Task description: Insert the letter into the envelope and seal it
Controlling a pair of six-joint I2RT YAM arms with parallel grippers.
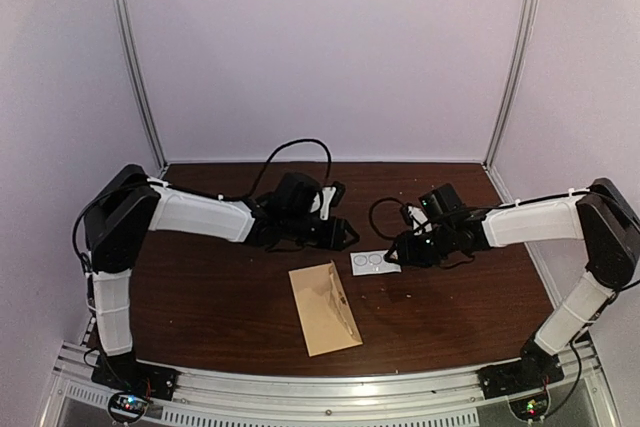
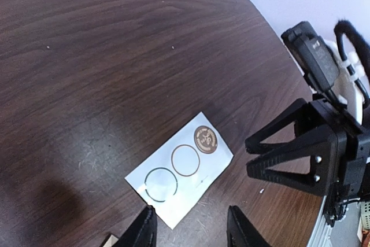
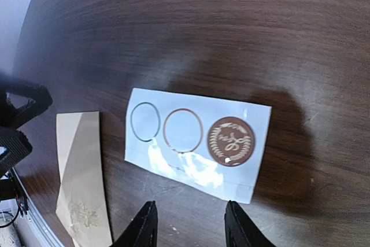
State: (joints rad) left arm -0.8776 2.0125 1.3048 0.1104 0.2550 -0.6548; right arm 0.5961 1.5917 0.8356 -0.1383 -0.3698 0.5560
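Fingers of the right gripper stand apart with nothing between them, just over one long edge of the white rectangular sticker card. The left gripper hangs over the same card, likewise spread and empty. The tan kraft-paper envelope lies flat on the dark wooden table, just beside the card, on its side toward the arm bases.

We judge the sealing sticker comes next. One gripper should pin the card while the other catches the rim of the round brown sticker and peels slowly. We see no letter and cannot tell whether the flap is folded down.
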